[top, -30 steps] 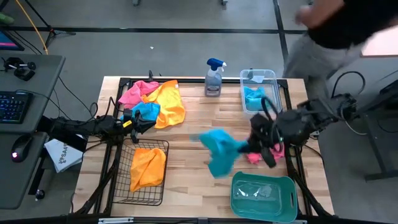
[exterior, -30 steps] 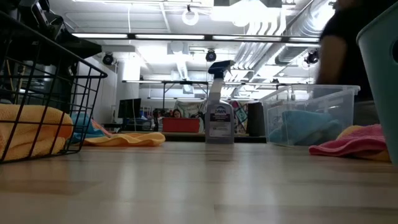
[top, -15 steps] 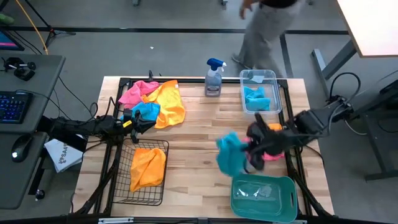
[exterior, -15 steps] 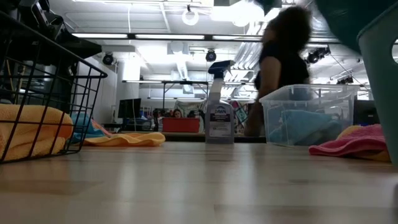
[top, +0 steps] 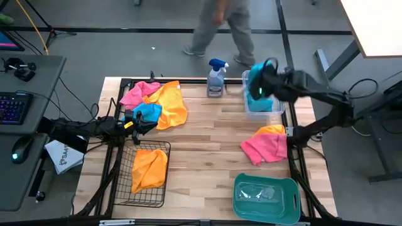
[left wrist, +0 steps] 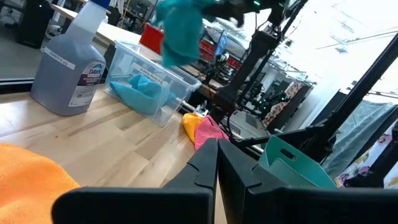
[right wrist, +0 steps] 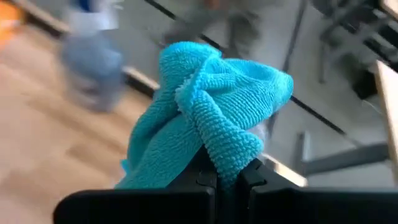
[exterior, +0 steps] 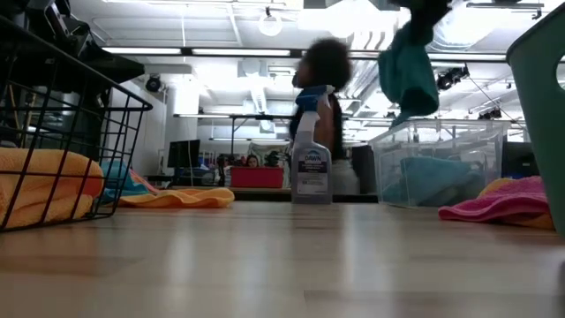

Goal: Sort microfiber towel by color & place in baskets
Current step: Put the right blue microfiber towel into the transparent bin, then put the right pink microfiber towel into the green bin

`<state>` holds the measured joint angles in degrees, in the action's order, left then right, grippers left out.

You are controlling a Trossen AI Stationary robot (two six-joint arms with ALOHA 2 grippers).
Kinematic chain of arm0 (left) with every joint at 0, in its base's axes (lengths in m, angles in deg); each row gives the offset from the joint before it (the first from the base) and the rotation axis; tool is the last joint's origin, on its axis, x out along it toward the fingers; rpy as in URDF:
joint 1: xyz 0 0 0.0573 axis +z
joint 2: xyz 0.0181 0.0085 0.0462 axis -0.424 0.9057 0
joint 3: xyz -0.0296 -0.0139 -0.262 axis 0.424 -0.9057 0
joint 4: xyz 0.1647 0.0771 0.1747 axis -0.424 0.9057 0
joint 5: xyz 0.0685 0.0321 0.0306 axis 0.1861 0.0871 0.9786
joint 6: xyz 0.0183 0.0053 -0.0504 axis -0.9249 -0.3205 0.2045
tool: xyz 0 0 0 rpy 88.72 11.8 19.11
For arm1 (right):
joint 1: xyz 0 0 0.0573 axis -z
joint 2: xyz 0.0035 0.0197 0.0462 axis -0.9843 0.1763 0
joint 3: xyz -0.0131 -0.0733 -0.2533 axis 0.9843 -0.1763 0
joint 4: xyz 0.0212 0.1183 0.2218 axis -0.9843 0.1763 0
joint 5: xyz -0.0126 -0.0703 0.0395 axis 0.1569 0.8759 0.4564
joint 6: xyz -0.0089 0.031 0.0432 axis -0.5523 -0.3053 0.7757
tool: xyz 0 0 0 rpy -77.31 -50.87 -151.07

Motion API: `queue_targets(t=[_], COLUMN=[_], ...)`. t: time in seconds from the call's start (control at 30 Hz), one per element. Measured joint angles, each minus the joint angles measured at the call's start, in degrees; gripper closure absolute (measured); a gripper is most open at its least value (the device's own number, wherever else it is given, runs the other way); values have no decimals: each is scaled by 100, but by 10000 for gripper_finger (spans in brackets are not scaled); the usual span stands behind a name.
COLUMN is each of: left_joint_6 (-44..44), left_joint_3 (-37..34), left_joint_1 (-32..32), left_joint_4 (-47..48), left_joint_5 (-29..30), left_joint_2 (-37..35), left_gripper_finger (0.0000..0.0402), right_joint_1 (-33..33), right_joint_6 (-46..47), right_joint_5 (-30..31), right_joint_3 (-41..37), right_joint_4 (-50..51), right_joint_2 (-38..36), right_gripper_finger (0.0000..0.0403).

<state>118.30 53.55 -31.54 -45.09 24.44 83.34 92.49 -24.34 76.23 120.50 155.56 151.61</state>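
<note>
Overhead, the right end effector point(top: 256, 88) hangs above the clear tub point(top: 277, 108) at the worktop's point(top: 201, 150) far right, clenched on a turquoise towel point(top: 257, 80); the left end effector point(top: 139, 120), clenched and empty, waits by the wire basket point(top: 164, 188). At table height, the towel point(exterior: 408, 66) dangles over the tub's rim point(exterior: 441, 131). The right wrist view shows fingers point(right wrist: 202, 177) pinching cloth point(right wrist: 208, 112). Best to centre over the tub and lower before letting go, so no corner drapes outside.

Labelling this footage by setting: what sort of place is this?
Probably a robotics lab or workshop: exposed ceiling ducts, a keyboard on a side desk, and a wooden table with arm mounts.
</note>
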Motion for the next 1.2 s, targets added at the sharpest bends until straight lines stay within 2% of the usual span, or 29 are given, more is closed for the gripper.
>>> queue_targets(t=[0.17, 0.3, 0.43, 0.6, 0.7, 0.8, 0.9, 1.13, 1.2], left_joint_6=[-1, -1, -1, 1, 0, -1, 0, -1, -1], left_joint_3=[0, 0, 0, 0, 0, 0, 0, 0, 0], left_joint_1=[-1, 2, 1, 2, 2, 2, 1, 2, 2], left_joint_4=[0, -2, 0, 0, 2, 0, 0, 0, 0], left_joint_5=[0, 0, -2, 0, 0, -1, 0, 0, 0], left_joint_2=[-1, -1, -1, 0, 1, 2, 0, 0, 0], left_gripper_finger=[401, 402, 401, 402, 402, 401, 401, 402, 402], right_joint_1=[1424, 2152, 2494, 2524, 2470, 2470, 2469, 2437, 2387], right_joint_6=[-1109, -1574, -1656, -1507, -1221, -1164, -1256, -1669, -1650], right_joint_5=[-1307, -1945, -2381, -2667, -2888, -3237, -3332, -3421, -3860], right_joint_3=[-2, -2, -413, -1739, -2227, -2369, -2245, -1355, -1074], right_joint_4=[-493, -500, -779, -1531, -1793, -1838, -1558, -608, -448], right_joint_2=[108, 262, 287, 188, 184, 181, 178, 128, 68], right_gripper_finger=[402, 402, 402, 400, 383, 345, 288, 153, 127])
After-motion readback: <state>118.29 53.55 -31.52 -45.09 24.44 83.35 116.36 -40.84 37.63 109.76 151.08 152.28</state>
